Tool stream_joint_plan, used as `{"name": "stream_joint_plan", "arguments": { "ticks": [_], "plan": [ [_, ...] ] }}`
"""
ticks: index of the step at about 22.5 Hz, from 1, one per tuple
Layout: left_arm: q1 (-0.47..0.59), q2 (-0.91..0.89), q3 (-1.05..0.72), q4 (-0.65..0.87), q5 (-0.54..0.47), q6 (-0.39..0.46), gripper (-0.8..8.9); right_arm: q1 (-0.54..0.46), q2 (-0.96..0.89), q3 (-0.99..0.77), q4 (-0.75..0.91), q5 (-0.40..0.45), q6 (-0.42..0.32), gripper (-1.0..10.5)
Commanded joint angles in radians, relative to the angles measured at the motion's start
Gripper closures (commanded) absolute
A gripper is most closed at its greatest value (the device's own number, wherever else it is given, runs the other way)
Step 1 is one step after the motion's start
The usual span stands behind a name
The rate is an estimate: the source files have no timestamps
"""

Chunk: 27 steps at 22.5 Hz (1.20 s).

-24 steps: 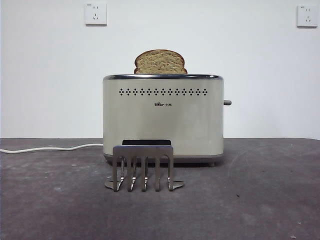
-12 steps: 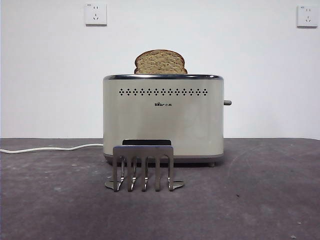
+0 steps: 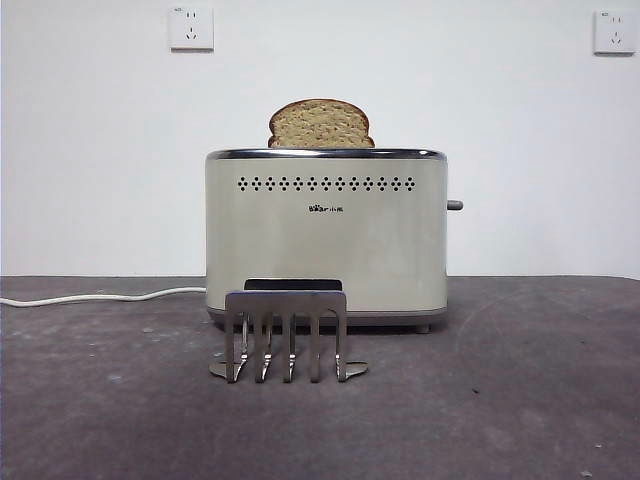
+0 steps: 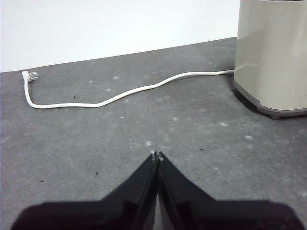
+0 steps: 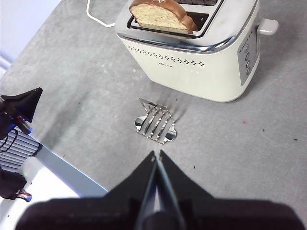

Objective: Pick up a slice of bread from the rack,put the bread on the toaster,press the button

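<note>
The slice of bread (image 3: 321, 125) stands in a slot of the cream toaster (image 3: 326, 240), its domed top above the chrome rim; it also shows in the right wrist view (image 5: 162, 15). The silver rack (image 3: 287, 335) stands bare in front of the toaster and shows in the right wrist view (image 5: 156, 122). The button (image 3: 455, 205) sticks out of the toaster's right side, up high; in the right wrist view (image 5: 267, 26) it looks pale. My left gripper (image 4: 157, 155) is shut and empty, low over the table beside the toaster (image 4: 273, 57). My right gripper (image 5: 157, 154) is shut and empty, high above the rack.
A white power cord (image 3: 100, 297) runs left from the toaster across the dark grey table (image 3: 500, 400) and ends in a plug (image 4: 29, 75). Two wall sockets (image 3: 191, 28) sit on the white wall. The other arm's dark tip (image 5: 21, 108) and the table's front edge show in the right wrist view.
</note>
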Motion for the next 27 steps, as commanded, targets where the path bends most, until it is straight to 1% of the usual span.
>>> {"name": "stream_joint_plan", "arguments": {
  "ticks": [1,6,7,8,10,11,13,17,19,23,27],
  "plan": [
    [0.003,-0.002,-0.013,0.0,-0.003,-0.007,8.16,0.0,0.0,-0.004,0.003,0.0,-0.011,9.5],
    [0.003,-0.002,-0.013,0.0,-0.003,-0.007,8.16,0.0,0.0,-0.004,0.003,0.0,-0.014,9.5],
    [0.003,-0.002,-0.013,0.0,-0.003,-0.007,8.16,-0.004,-0.001,-0.004,0.008,0.009,-0.055,9.5],
    [0.003,-0.002,-0.013,0.0,-0.003,-0.007,8.16,-0.014,-0.015,-0.005,0.01,0.036,-0.079,9.5],
    [0.003,-0.002,-0.013,0.0,-0.003,-0.007,8.16,-0.048,-0.071,-0.023,0.073,0.077,-0.078,9.5],
    [0.003,-0.002,-0.013,0.0,-0.003,-0.007,8.16,-0.063,-0.112,-0.047,0.14,0.074,-0.061,9.5],
    [0.003,-0.002,-0.013,0.0,-0.003,-0.007,8.16,-0.08,-0.207,-0.139,0.299,0.078,-0.015,9.5],
    [0.003,-0.002,-0.013,0.0,-0.003,-0.007,8.16,-0.092,-0.407,-0.443,0.615,0.091,-0.011,9.5],
    [0.003,-0.002,-0.013,0.0,-0.003,-0.007,8.16,-0.092,-0.5,-0.607,0.741,0.153,0.007,9.5],
    [0.003,-0.002,-0.013,0.0,-0.003,-0.007,8.16,-0.092,-0.62,-0.822,0.904,0.229,0.067,9.5],
    [0.003,-0.002,-0.013,0.0,-0.003,-0.007,8.16,-0.091,-0.73,-0.986,0.988,0.343,0.097,9.5]
  ]
}}
